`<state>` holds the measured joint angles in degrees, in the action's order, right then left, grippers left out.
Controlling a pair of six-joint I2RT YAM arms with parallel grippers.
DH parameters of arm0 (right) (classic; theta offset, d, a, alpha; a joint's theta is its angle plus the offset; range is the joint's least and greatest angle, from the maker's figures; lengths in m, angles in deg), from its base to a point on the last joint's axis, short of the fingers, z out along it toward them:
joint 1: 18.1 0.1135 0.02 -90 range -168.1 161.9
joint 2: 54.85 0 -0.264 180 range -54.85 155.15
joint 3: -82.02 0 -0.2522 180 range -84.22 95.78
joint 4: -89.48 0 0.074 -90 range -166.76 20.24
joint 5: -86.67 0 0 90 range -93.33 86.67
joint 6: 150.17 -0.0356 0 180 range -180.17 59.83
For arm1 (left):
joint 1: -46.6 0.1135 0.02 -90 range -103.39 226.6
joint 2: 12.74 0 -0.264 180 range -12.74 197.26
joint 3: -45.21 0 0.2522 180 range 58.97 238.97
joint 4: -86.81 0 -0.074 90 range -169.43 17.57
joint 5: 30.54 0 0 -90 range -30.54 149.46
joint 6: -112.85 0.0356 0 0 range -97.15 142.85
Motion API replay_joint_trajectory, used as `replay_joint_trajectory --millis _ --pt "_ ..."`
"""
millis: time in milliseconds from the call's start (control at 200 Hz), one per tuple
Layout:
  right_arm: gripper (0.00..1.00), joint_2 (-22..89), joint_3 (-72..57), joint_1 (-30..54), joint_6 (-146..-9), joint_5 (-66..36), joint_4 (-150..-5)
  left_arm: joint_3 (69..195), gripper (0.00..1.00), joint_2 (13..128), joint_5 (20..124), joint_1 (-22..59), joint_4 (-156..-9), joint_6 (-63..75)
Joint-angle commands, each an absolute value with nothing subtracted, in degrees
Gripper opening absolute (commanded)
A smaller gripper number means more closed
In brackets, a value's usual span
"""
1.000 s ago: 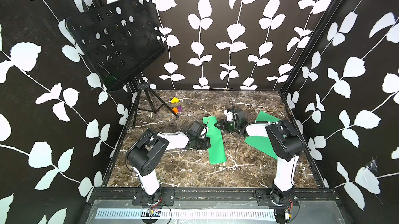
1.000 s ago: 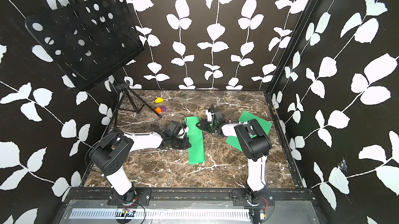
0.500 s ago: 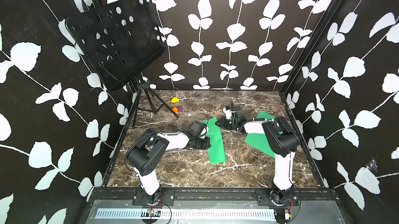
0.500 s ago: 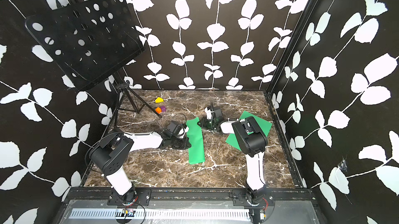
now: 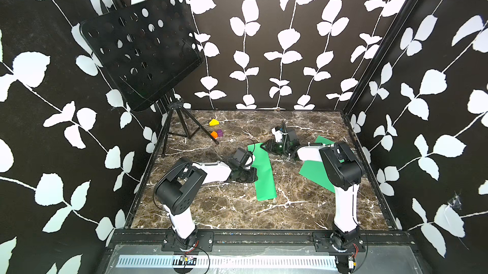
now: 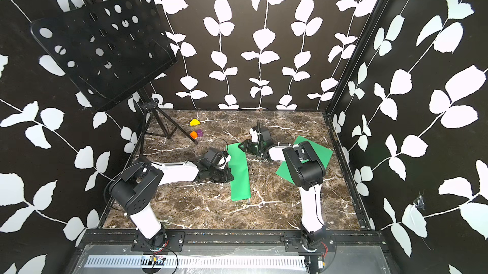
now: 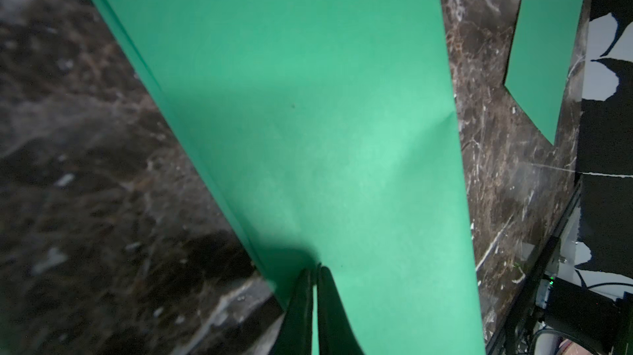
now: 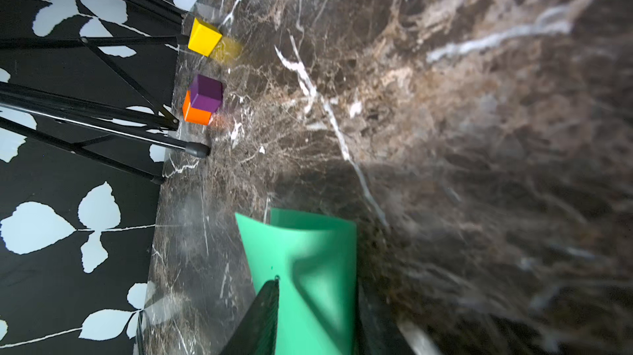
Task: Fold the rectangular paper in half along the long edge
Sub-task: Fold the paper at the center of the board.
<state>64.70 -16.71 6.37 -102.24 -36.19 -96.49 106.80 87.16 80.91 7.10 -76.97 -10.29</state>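
left end effector (image 7: 315,278): jaws pressed together, nose down on the paper (image 7: 308,113), just inside its long edge on the left arm's side and about midway along. this reads as a hold-down, not a pinch; no layer shows between the jaws.

right end effector (image 8: 317,284): jaws spread, one on each side of the paper's far short end, which bows up loose between them. whether they touch the paper: cannot tell.

paper: a narrow green strip, lying on the desk (image 5: 224,212) between the two arms in both top views. it looks doubled over. in the left wrist view a second layer peeks out along the edge by the left end effector, so the open edges seem to lie on the left arm's side and the crease on the right arm's side. judgement only.

key relation: the long axis runs from the back of the desk toward the arm bases, slightly slanted. from the left end effector the crease lies straight across the strip's short width. from the right end effector the strip runs away toward the bases. the right arm is nearer the crease's far end, the left arm nearer its middle.

next, likely: press along the crease down the long axis while the left arm pins the layers. risk: the lofted far end springs open or skews.

second sheet (image 5: 313,173): green, partly under the right arm, apart from the strip.
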Motion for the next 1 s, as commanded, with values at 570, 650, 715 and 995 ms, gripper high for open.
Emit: replay_joint_trajectory --millis 570,650,715,995 --pt "0.36 68.58 -12.17 5.75 -102.81 -36.03 -98.12 103.19 0.1 89.84 75.58 7.31 -68.71 -9.1" --pt "0.36 69.46 -10.9 5.8 -102.93 -36.11 -97.98 103.26 0.1 89.85 75.54 7.33 -68.71 -9.09" --pt "0.36 70.16 -10.08 5.74 -102.87 -35.98 -97.89 103.27 0.1 89.84 75.55 7.3 -68.72 -9.05" --pt "0.0 70.97 -9.42 5.45 -102.99 -35.6 -96.79 103.03 0.1 89.53 75.38 7.4 -68.45 -8.96"
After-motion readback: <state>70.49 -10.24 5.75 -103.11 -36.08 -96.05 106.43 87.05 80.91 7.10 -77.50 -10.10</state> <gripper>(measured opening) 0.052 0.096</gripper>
